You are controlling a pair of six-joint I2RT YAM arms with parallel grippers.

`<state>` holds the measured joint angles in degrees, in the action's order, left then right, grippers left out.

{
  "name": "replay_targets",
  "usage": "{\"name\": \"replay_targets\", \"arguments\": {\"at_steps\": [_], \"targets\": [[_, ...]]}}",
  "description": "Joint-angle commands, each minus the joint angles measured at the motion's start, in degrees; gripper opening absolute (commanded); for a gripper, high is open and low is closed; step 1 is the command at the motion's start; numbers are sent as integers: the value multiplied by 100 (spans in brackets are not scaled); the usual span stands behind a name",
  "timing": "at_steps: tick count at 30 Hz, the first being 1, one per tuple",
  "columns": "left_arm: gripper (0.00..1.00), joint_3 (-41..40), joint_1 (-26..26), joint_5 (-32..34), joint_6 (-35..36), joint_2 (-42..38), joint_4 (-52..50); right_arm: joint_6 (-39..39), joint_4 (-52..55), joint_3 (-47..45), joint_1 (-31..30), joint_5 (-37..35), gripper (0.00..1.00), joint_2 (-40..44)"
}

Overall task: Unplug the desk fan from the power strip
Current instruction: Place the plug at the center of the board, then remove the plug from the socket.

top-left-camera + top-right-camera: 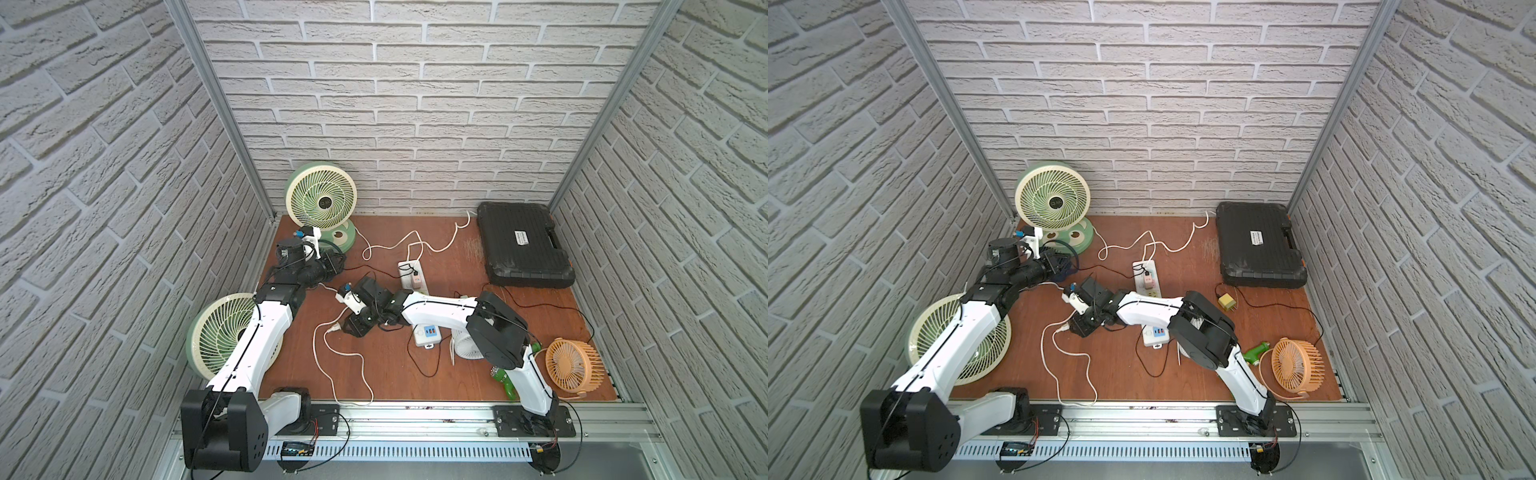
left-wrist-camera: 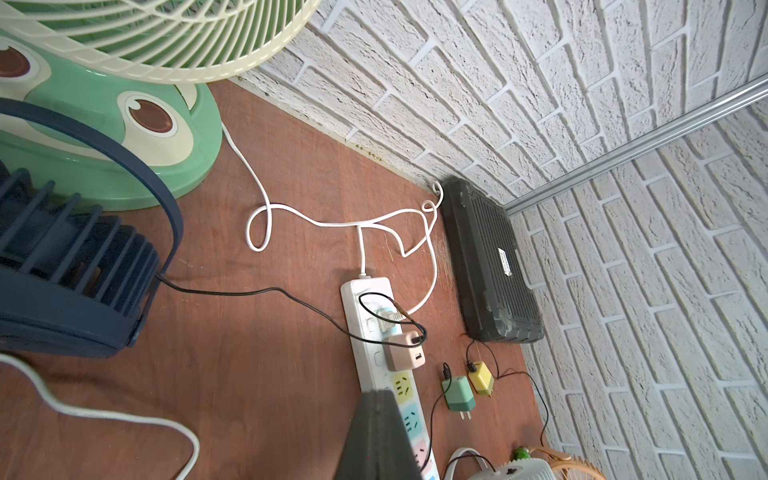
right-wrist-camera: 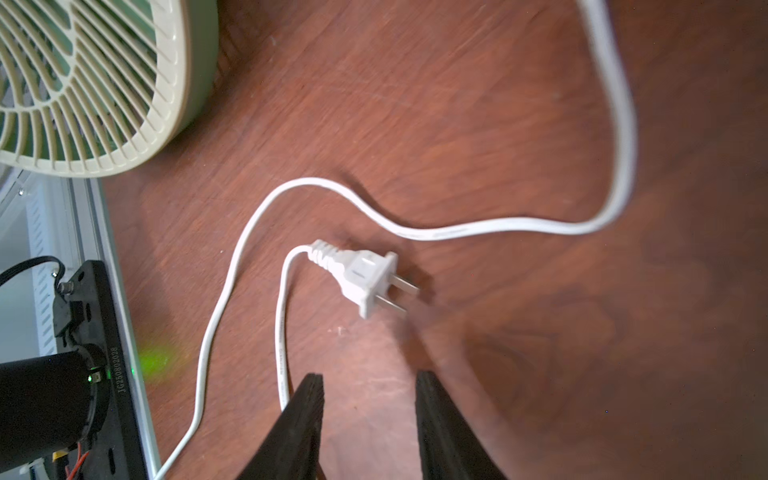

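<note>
**Work cell, seen from above and from both wrists.** In both top views the power strip lay near the centre of the frame on the brown surface. Its long axis ran toward the lower edge, and your right forearm hid its middle. The blue USB end showed just below that forearm.

Your right pincer sat left of centre, apart from the strip. The right wrist view showed its jaws standing apart and empty. A white two-pin plug lay loose on the surface just beyond the fingertips, touching neither, with its prongs bare.

Your left pincer had its jaws together and held nothing. It pointed toward the strip.

From the left wrist you saw a second white plug and a pink USB adapter seated in neighbouring sockets. The adapter's black cable ran to a navy fan. A green frog-faced fan stood behind the navy one. A green adapter and a yellow adapter lay unplugged just beside the strip.

A black tool case occupied the right of the frame against the back wall. An orange fan stood at lower right.
</note>
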<state>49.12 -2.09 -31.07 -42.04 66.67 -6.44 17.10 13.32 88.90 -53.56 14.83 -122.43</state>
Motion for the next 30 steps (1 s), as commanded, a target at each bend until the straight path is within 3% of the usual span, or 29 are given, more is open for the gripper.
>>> {"name": "replay_targets", "arguments": {"at_steps": [1, 16, 30], "targets": [[0, -162, -13, -177, -128, 174, 541, -27, 0, -261, 250, -396, 42, 691], [0, -218, 788, -255, -430, 1416, 1463, 312, 495, -1282, 1052, -2146, 41, 2266], [0, -221, 1633, -447, -1061, 2846, 2694, 528, 328, -1776, 1650, -2392, 42, 2238]]}}
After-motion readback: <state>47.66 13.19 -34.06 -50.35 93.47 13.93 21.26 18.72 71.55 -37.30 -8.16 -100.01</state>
